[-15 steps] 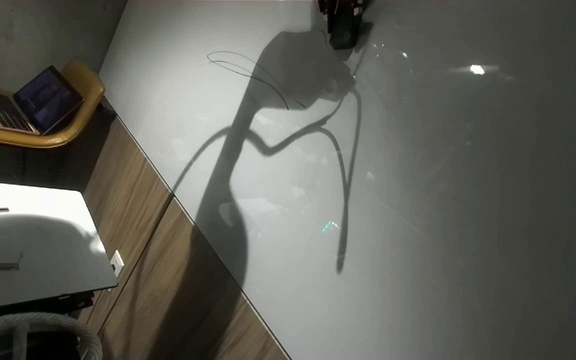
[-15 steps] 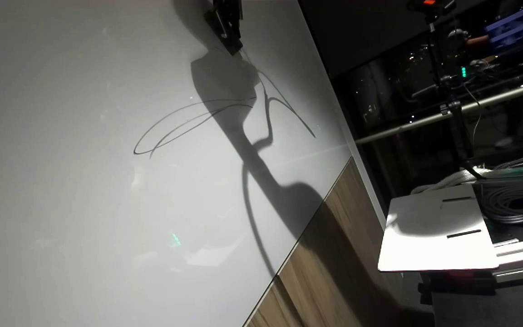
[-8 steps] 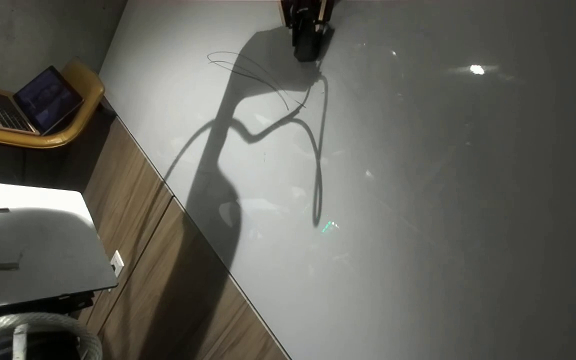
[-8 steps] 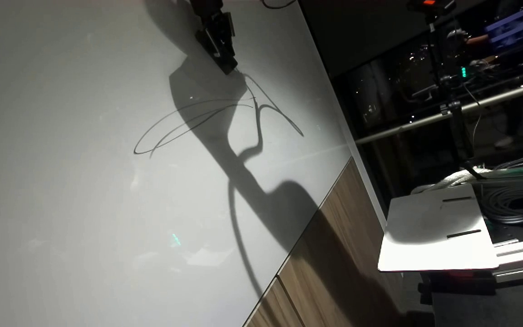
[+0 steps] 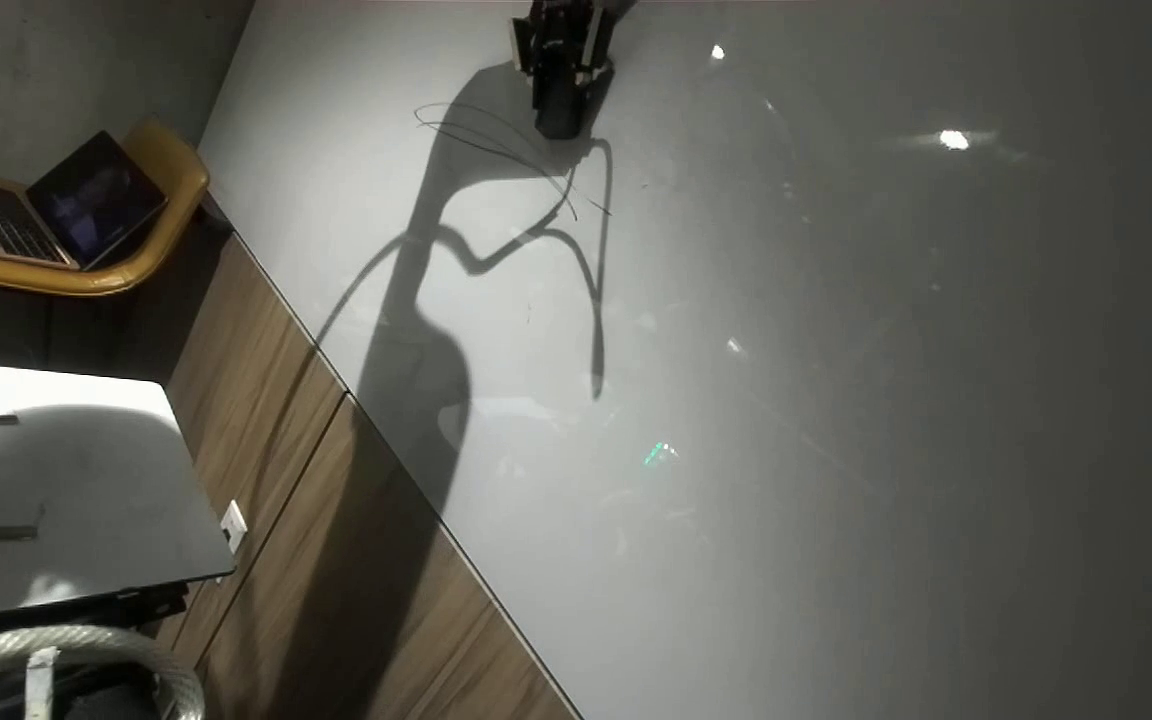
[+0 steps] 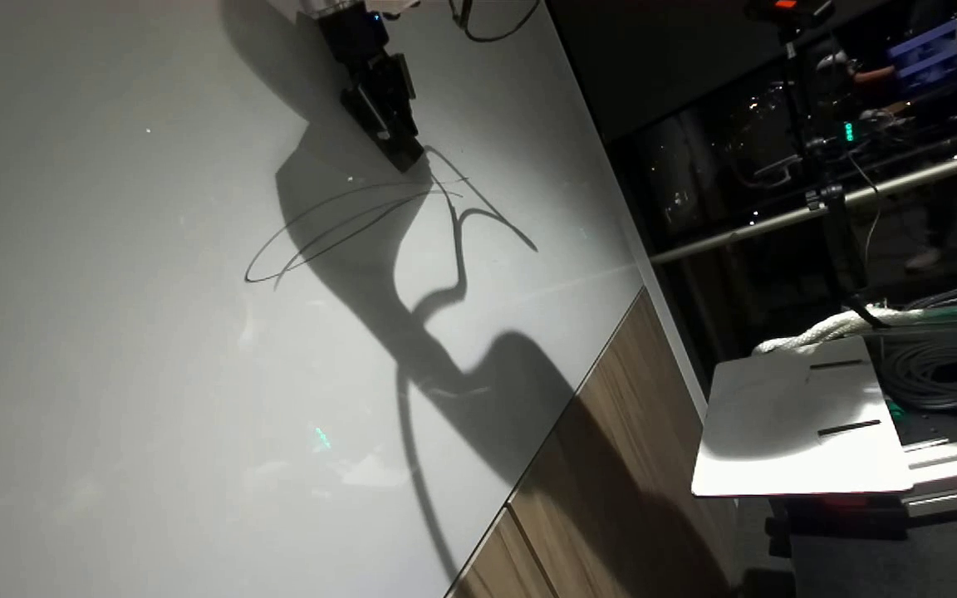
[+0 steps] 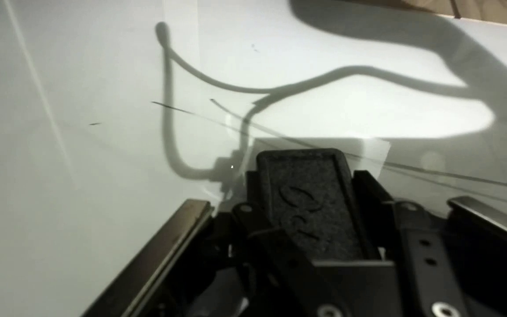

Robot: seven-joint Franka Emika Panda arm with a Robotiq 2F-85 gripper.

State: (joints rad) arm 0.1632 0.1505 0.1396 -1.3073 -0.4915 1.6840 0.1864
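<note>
Most of both exterior views is one huge glossy whiteboard (image 5: 886, 430), with wood panelling (image 5: 261, 355) running along its edge. There's a big chunky robot-shaped shadow (image 6: 366, 286) lying across both of them. Off to the side in an exterior view you get a mustard-yellow chair (image 5: 176, 180) with an open laptop (image 5: 96, 200) sitting on it. Back on the whiteboard, a scrawl of thin dark loops (image 6: 379, 214) runs partly through that shadow. Right by the loops is the gripper (image 7: 307, 185), and yep, it's clamped on the sides of a dark grey whiteboard eraser (image 7: 310, 202), whose far end sticks out past the grip. Honestly can't tell if the eraser is touching the whiteboard or hovering just off it, but in the wrist view the loops pass behind its tip. Tiniest bit: a white power outlet (image 5: 234, 525) on the wood panelling.
</note>
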